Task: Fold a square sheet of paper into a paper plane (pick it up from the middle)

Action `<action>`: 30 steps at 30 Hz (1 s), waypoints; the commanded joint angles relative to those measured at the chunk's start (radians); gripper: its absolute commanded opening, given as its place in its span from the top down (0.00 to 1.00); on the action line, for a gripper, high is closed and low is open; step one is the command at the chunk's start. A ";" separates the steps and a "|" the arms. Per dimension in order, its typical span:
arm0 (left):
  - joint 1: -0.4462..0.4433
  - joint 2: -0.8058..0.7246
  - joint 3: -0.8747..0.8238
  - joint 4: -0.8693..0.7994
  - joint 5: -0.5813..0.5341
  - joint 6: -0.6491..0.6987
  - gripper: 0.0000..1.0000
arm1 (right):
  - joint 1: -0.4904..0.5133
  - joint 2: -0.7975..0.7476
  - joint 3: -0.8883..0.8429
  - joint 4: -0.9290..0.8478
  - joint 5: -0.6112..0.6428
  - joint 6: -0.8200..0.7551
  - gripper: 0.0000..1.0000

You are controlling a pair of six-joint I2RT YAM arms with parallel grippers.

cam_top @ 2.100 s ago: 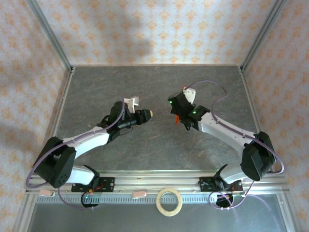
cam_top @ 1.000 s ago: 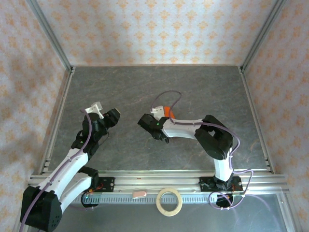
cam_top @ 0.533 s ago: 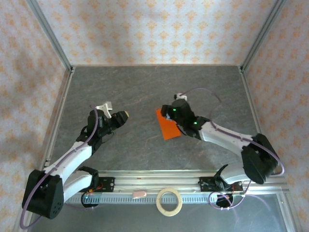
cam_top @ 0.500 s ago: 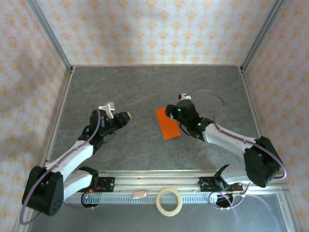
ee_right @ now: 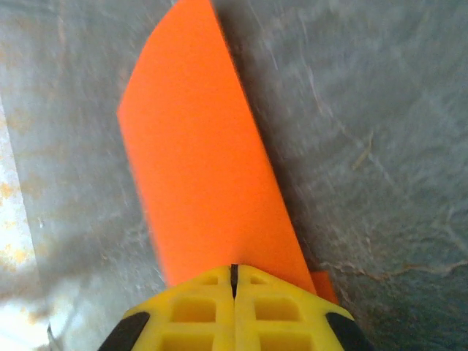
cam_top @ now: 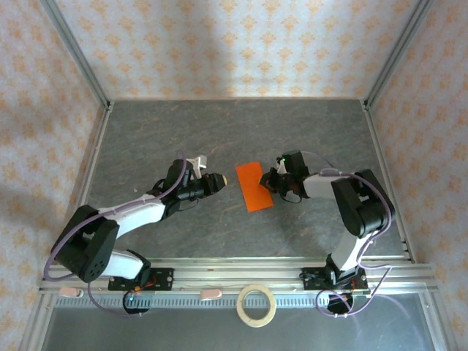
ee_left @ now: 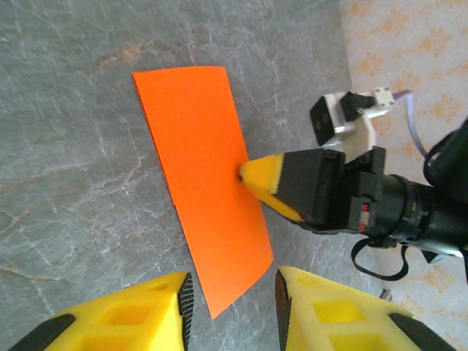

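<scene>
From above: thin orange paper point(cam_top: 254, 186) lying flat in the middle of the grey stone-look bench point(cam_top: 168, 131). A long smooth strip, likely just folded in half.

Left wrist view: left hand point(ee_left: 232, 292) partly open, holding nothing, near the strip's end.

Right wrist view: right hand point(ee_right: 234, 281) clenched tight, tip pressing the paper's edge. Looks like crease-pressing. Next, careful corner folds.

Your left arm point(cam_top: 139, 212) stretches from the lower left of the top view toward the centre, the left gripper point(cam_top: 224, 178) held with jaws parted, while your right arm point(cam_top: 358, 212) doubles back from the lower right, the right gripper point(cam_top: 269, 180) pointing left, fingers pressed together.
</scene>
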 commanded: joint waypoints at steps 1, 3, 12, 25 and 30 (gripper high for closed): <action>-0.006 0.022 0.025 0.054 0.026 -0.023 0.63 | -0.003 -0.002 0.028 0.001 -0.070 -0.001 1.00; -0.008 0.043 0.029 0.067 0.043 -0.026 0.62 | -0.009 0.013 0.025 -0.023 -0.058 -0.012 1.00; -0.034 0.153 0.075 0.085 0.084 -0.032 0.57 | -0.036 0.018 -0.090 0.086 -0.101 0.083 0.99; -0.097 0.352 0.175 0.072 0.083 -0.056 0.57 | -0.037 0.023 -0.158 0.159 -0.105 0.164 0.98; -0.106 0.398 0.187 0.066 0.080 -0.060 0.57 | -0.038 0.030 -0.163 0.168 -0.101 0.170 0.97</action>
